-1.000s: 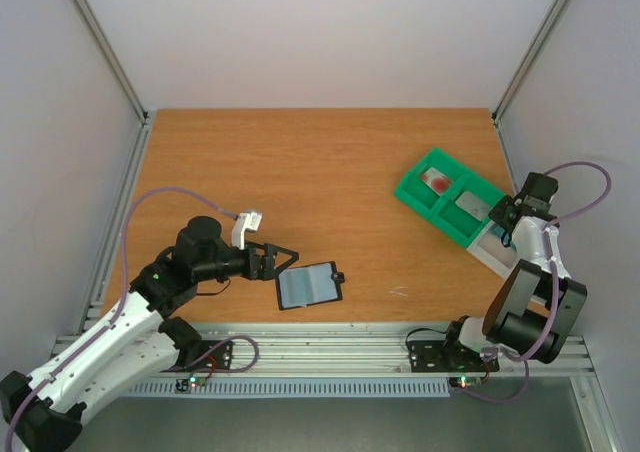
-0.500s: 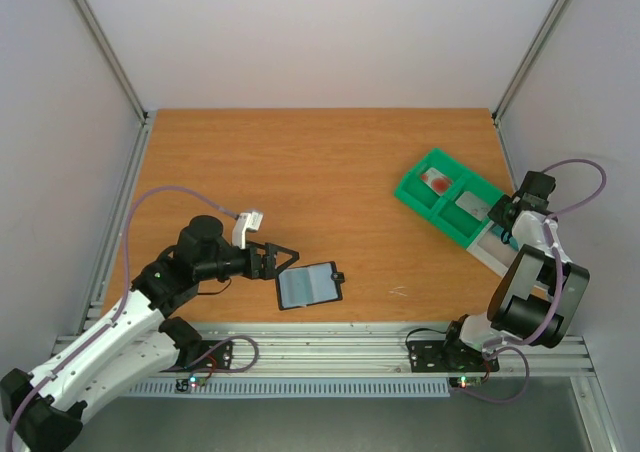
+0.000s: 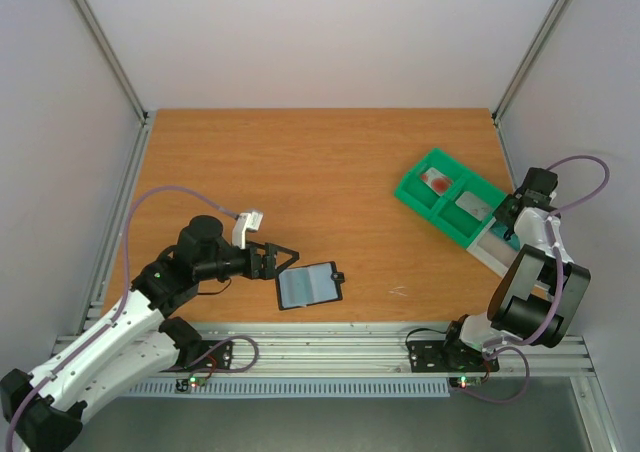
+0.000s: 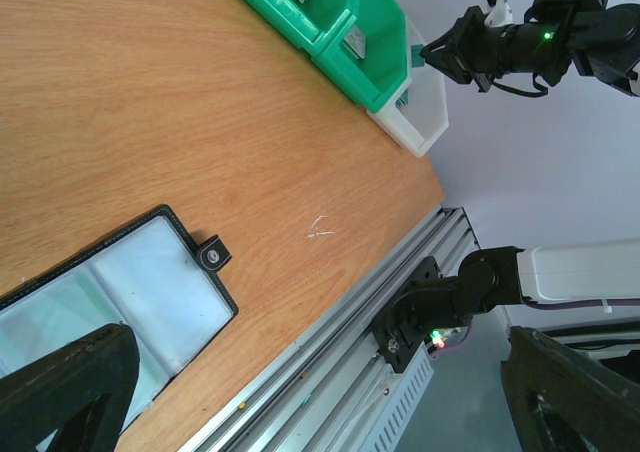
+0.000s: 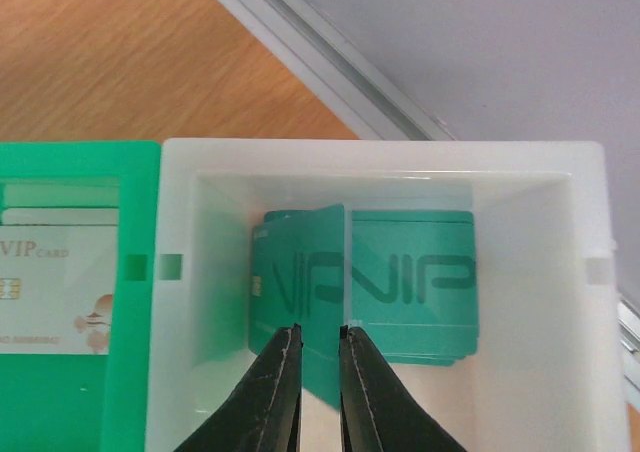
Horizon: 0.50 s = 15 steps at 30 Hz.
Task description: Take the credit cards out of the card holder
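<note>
**Right gripper** [image 5: 320, 367], over the white open-topped plastic bin [image 5: 380, 157] at the near end of the tray: jaws stand a narrow slit apart; a teal plastic card [image 5: 300, 272] printed "VIP" is tilted on edge just ahead of them, leaning over a second teal card [image 5: 420, 282] that lies flat on the bin floor; whether the tilted card is pinched or free cannot be told.

**Adjoining:** the green plastic compartment tray [image 5: 135, 372]; the compartment next to the bin holds a pale grey credit card [image 5: 45, 272] lying flat; the farthest compartment, in the overhead view, holds a flat red item [image 3: 437, 180].

**Left gripper** [image 3: 286, 266]: jaws fully apart and holding nothing; it hovers just beside the left edge of the small black bi-fold card holder [image 3: 310, 285]; the holder lies opened flat on the wooden table [image 3: 300, 162], grey-blue inside up, its black snap tab [image 4: 212, 257] on the right side, well apart from the tray.

**Progress (a judgement):** late stage.
- At least one credit card is out of the holder and lies in the tray.
- The holder's pockets look flat and pale, but whether a card remains behind the lining cannot be told.
- Probably left to do: let go of the teal card, then check the open holder for leftovers.
</note>
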Tool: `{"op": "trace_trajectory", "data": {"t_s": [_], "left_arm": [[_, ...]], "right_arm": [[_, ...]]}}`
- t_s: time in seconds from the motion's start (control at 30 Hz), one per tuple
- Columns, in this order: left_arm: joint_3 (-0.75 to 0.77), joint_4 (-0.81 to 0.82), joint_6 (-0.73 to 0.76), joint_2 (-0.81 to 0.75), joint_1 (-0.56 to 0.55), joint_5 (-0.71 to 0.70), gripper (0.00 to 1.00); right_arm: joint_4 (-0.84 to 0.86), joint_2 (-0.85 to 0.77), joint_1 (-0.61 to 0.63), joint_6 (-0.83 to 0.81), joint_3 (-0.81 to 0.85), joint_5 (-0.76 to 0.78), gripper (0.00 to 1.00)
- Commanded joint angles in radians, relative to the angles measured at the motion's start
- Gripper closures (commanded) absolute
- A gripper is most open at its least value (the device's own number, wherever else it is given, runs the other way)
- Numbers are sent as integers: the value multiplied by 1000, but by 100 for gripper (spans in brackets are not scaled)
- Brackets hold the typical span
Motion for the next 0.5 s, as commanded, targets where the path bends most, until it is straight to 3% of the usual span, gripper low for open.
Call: {"op": "trace_trajectory", "data": {"t_s": [0.0,0.47], "left_arm": [[33,7,14,-22,-3,-6,1],[33,-57,15,-72,-3,-53,1]], "right_arm": [[-41,5,-6,7,35,68,87],[-82,13,-6,36,61,57,82]]}}
